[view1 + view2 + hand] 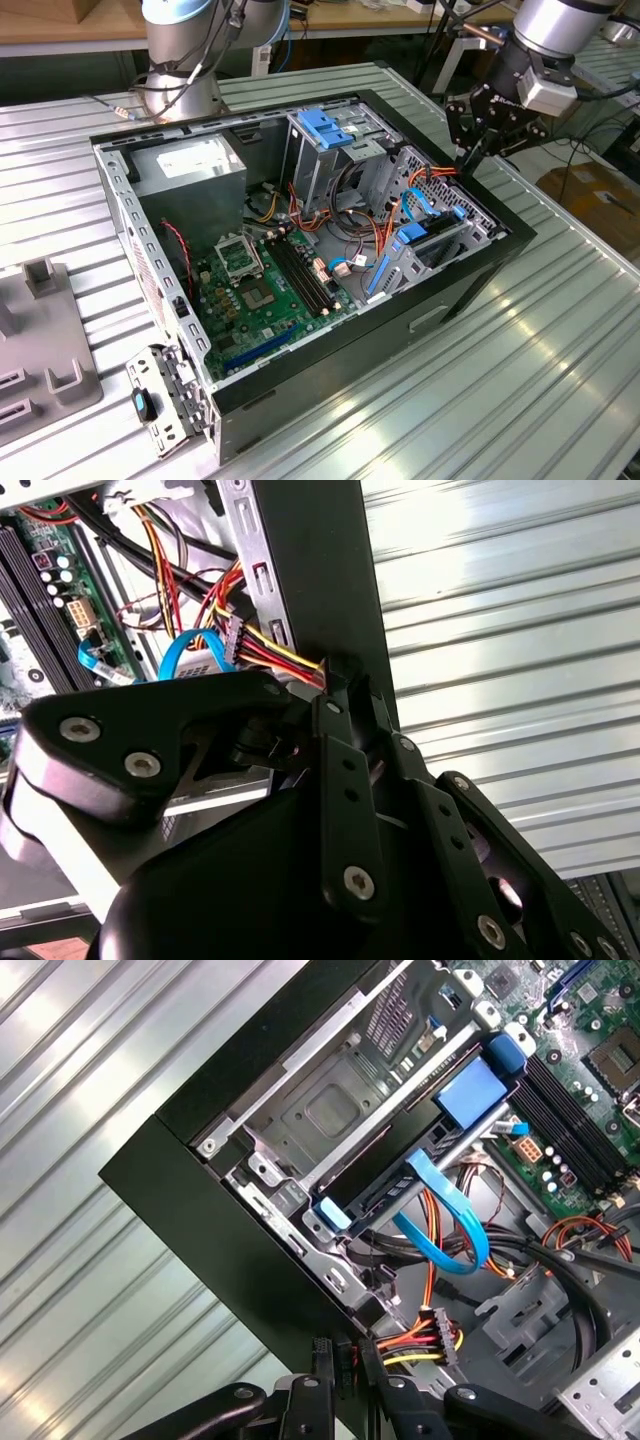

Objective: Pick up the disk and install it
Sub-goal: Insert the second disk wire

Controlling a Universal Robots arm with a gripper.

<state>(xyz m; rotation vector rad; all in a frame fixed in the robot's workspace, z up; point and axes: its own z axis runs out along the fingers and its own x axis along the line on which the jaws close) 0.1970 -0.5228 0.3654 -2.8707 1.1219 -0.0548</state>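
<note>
Ribbed metal tabletop (560, 340), wooden bench (60, 25) behind, cardboard box (590, 195) on floor.

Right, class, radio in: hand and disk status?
Black hand at the black metal computer case's rim. Black disk in blue carrier sits in the bay. Orange-yellow cables beside hand.

It looked like a robotics lab: an opened computer case (300, 250) sat on a ribbed metal tabletop (520, 370), with cables and cardboard boxes (590, 200) around.

Exterior view high, oblique over computer case (470, 290); both wrist views close at its wall.
</note>
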